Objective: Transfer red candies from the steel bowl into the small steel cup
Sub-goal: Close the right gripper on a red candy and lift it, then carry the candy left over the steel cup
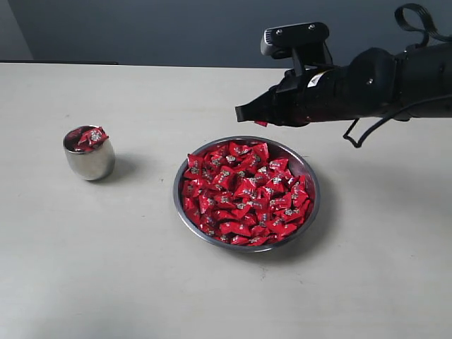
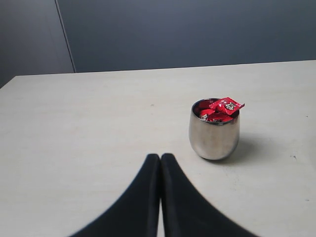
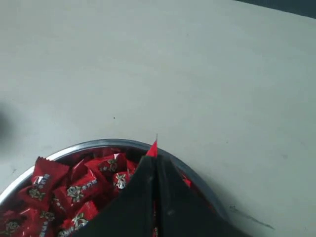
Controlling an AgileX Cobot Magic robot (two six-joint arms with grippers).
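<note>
The bowl (image 1: 176, 205) sits nearest, heaped with candies (image 1: 244, 194). Above its far rim hangs the right gripper (image 1: 244, 113), its jaws pressed together on the held candy (image 3: 153, 148). Only a red corner of wrapper shows past the tips, so the hold looks thin.

The step in hand appears to be the carry to the cup (image 1: 90, 161), which stands well apart from the bowl, on the left. To do it well, the arm should keep the pinch firm, travel level and above the cup's rim, and move smoothly, since a jerk could pull the glossy wrapper free.

The cup looks full already. Candies rise to its mouth, and the top candy (image 2: 226, 104) lies across the rim. The release should therefore come low and over the middle of the opening. Otherwise the new piece may slide off the pile or knock the top candy onto the table.

The left gripper (image 2: 160, 160) is closed on nothing, pointed toward the cup without touching it, and is best kept out of the path.

The table (image 1: 85, 282) is pale, matt and flat, with a few faint marks. Beyond its far edge stands a plain blue-grey wall (image 1: 176, 28).
</note>
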